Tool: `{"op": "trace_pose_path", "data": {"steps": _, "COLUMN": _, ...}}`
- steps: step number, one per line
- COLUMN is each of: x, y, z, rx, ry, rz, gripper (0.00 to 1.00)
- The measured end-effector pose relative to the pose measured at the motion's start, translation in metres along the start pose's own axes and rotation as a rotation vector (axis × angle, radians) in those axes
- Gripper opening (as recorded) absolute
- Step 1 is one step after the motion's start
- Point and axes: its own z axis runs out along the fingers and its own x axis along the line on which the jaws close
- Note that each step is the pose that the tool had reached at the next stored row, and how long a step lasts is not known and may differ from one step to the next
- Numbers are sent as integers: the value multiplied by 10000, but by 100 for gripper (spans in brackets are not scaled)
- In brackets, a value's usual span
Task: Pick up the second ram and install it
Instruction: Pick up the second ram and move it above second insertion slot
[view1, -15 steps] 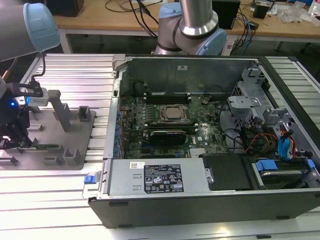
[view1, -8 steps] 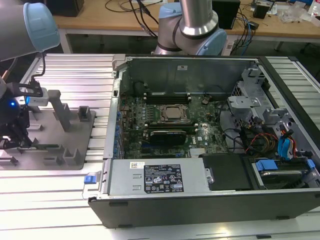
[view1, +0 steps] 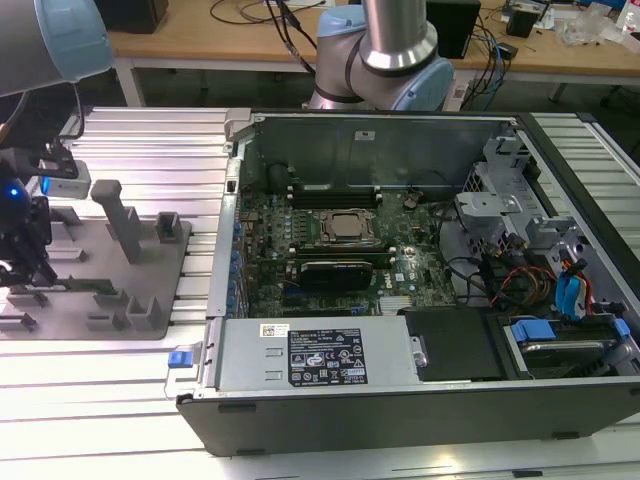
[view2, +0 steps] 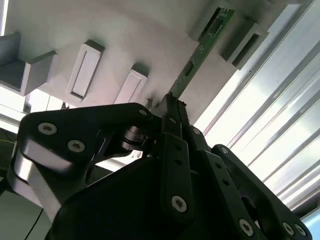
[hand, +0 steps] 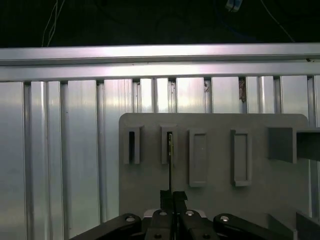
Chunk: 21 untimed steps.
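The black 2-finger gripper (hand: 172, 196) has its fingers pinched together on 1 long, narrow green circuit-board stick, the second ram (view2: 199, 52), apparently clamping its middle. The stick runs straight out on both sides of the fingertips. Its far end sits in 1 of 4 raised rectangular slot blocks (hand: 241, 157) on the 1 flat grey plastic fixture plate (hand: 215, 125) facing the gripper.

second ram (view2: 200, 52): green, dark patches | gripper (view2: 171, 102): black, silver screw heads | fixture plate (hand: 215, 200): plain grey | table (hand: 65, 150): silver, lengthwise ribbed stripes | computer case (view1: 400, 415): dark grey | motherboard (view1: 270, 215): green | arm (view1: 400, 40): silver, light-blue caps | latch (view1: 180, 357): blue
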Motion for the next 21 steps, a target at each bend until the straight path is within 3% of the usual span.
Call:
{"op": "trace_pose_path", "data": {"steps": 2, "x": -2, "y": 3, "z": -130, "rx": 0, "ry": 2, "rz": 0, "gripper": 9}}
{"op": "trace_pose_path", "data": {"steps": 4, "x": -3, "y": 4, "z": -195, "rx": 0, "ry": 4, "rz": 0, "gripper": 9}}
{"op": "trace_pose_path", "data": {"steps": 8, "x": -7, "y": 8, "z": -401, "rx": 0, "ry": 3, "rz": 0, "gripper": 9}}
{"op": "trace_pose_path", "data": {"steps": 15, "x": -10, "y": 9, "z": -590, "rx": 0, "ry": 4, "rz": 0, "gripper": 9}}
{"op": "trace_pose_path", "data": {"steps": 20, "x": -12, "y": 12, "z": -761, "rx": 0, "ry": 4, "rz": 0, "gripper": 9}}
{"op": "trace_pose_path", "data": {"steps": 21, "x": -13, "y": 12, "z": -824, "rx": 1, "ry": 3, "rz": 0, "gripper": 9}}
